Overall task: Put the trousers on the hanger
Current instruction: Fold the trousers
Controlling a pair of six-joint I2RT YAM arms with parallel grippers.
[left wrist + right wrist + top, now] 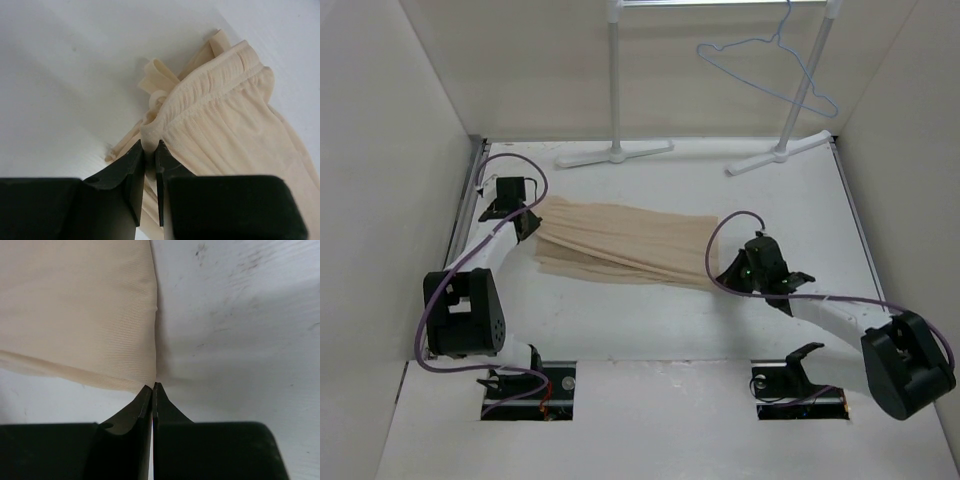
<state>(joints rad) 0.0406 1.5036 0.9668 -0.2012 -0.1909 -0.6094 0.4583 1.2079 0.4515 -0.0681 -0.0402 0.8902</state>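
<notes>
Trousers of thin, wrinkly beige fabric (620, 245) lie flat and partly folded across the middle of the white table (670, 330), the gathered waistband at the left and the leg ends at the right. At the left end, the left gripper (150, 150) has its black jaws clamped on a corner of the waistband, with cloth bunched between the fingertips and a few loose drawstring loops lying just beside them. At the right end, the right gripper (152, 387) is down at the table with its jaws pressed together exactly where the near corner of the leg hem ends; whether a sliver of cloth is caught between them cannot be told. Well apart from all this, at the far right, the thin light-blue wire hanger (770, 70) hangs by its hook from the top rail of the white tubular garment rack (615, 80), bare, with nothing draped over it. The task looks to be at its start: the garment is gripped at one end at least, but it has not been lifted, and carrying it to the far right and draping it over the hanger's lower bar remains to be done.
</notes>
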